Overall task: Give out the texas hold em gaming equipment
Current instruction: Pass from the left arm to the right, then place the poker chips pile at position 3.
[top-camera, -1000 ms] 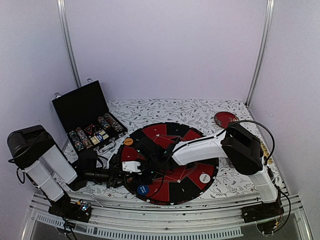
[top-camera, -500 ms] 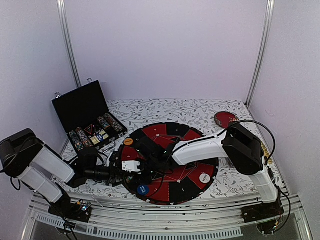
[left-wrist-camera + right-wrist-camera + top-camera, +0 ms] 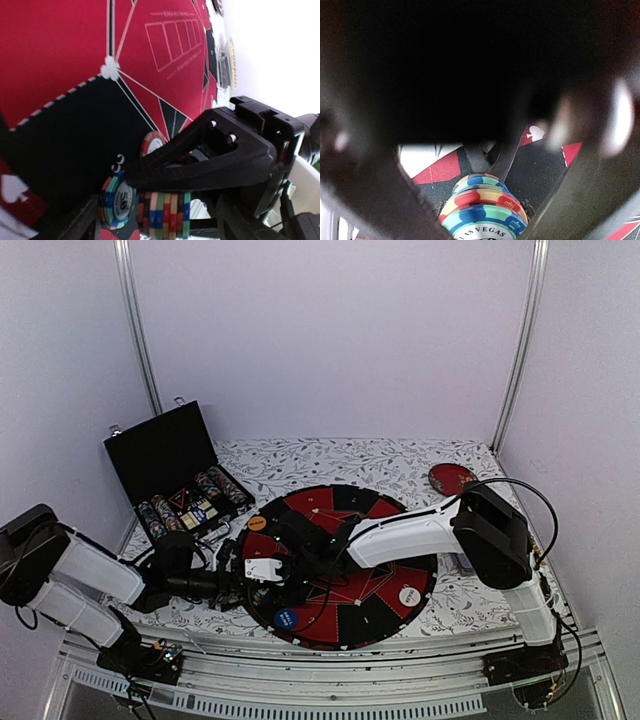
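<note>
Floral-printed bench [image 3: 400, 455] is carrying a round red-and-black felt mat [image 3: 345, 502], and near its left edge we are watching both arms meeting over a stack of poker chips [image 3: 484, 212]. The stack is lying on its side low over the felt. Its striped rims are showing green, orange, blue and red, and a "50" face is turning toward the left wrist camera. The right gripper [image 3: 270, 578] appears to be pinching it: its fingers are lying against both sides of the rims, so we are reading it as closed on the stack. The left gripper [image 3: 230, 583] is sitting just beside, but we cannot tell whether it is closed or spread.

We are judging these chips to be hard, smooth-edged and fairly dense for their size. Loose in a row, they are liable to shear or fan out. Squeezing the two flat end faces would be holding them together best, while a pinch across the rims is risking the middle chips slipping free.

Farther out, a blue button disc [image 3: 287, 618], a white button disc [image 3: 409, 595] and an orange button disc [image 3: 257, 523] are lying on the mat. An open black case [image 3: 165, 455] is standing at the left rear, and a dark red plate [image 3: 452, 478] is resting at the far right.
</note>
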`<state>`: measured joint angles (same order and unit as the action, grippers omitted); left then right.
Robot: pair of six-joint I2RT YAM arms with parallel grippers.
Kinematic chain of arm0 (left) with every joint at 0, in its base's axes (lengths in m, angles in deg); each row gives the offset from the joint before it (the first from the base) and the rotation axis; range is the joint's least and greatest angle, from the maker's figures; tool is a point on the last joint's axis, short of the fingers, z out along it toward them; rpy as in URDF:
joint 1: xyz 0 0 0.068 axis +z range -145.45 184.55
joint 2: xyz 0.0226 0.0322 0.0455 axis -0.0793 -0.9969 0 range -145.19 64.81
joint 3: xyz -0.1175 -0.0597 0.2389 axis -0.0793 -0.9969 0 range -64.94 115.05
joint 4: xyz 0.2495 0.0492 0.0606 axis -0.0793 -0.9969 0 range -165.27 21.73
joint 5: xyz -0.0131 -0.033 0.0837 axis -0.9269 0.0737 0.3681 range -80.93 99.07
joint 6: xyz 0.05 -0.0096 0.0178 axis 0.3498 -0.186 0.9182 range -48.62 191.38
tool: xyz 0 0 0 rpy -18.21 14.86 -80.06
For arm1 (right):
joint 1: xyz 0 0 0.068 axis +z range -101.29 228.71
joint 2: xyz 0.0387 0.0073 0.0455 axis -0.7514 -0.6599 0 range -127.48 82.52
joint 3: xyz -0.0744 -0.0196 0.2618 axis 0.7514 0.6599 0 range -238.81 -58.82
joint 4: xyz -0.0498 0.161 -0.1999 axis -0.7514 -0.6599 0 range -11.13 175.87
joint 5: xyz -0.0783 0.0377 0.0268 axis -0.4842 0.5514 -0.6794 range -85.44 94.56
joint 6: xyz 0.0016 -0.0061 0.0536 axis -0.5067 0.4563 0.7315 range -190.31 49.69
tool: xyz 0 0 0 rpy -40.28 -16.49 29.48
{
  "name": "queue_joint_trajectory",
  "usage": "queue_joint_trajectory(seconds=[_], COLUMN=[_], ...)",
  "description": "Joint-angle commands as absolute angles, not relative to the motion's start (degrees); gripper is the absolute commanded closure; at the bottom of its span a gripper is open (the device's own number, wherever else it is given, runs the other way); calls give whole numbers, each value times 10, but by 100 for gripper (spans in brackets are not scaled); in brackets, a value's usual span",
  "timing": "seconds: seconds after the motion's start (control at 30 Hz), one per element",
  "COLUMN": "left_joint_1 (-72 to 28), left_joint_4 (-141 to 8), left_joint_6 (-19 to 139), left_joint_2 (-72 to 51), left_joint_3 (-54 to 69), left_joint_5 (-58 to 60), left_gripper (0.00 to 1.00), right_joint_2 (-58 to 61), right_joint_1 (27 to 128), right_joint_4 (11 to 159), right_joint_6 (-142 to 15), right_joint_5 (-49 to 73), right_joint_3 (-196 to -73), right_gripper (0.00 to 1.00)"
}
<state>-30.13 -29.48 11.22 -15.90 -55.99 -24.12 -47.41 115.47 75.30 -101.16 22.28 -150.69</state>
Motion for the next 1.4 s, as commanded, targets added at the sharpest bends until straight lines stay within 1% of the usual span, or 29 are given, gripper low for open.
queue_joint_trajectory(seconds=[0.0, 0.13, 0.4, 0.63, 0.77, 0.9, 1.1, 1.37], left_joint_1=[-277, -256, -224, -160, -123, -97, -73, -61], left_joint_4=[-453, -518, -555, -639, -680, -703, -717, -722], left_joint_6=[163, 179, 189, 237, 262, 282, 301, 314], left_joint_2=[-105, -47, -1, 50, 72, 87, 92, 95], left_joint_3=[-552, -551, -555, -537, -529, -512, -502, -499], left_joint_5=[-168, -150, -157, -157, -158, -161, -171, -178], left_gripper=[17, 16, 16, 16, 16, 15, 15, 15], right_joint_2=[-476, -484, -502, -493, -498, -514, -543, -569], right_joint_1=[1157, 1158, 1160, 1163, 1165, 1169, 1171, 1177], right_joint_4=[696, 695, 677, 655, 631, 599, 583, 549], right_joint_6=[-1006, -1006, -1006, -1012, -1013, -1008, -1007, -1016], right_joint_5=[195, 200, 205, 207, 203, 200, 183, 166], right_joint_3=[-1490, -1494, -1531, -1550, -1580, -1626, -1658, -1691], right_gripper=[98, 98, 98, 98, 98, 98, 97, 93])
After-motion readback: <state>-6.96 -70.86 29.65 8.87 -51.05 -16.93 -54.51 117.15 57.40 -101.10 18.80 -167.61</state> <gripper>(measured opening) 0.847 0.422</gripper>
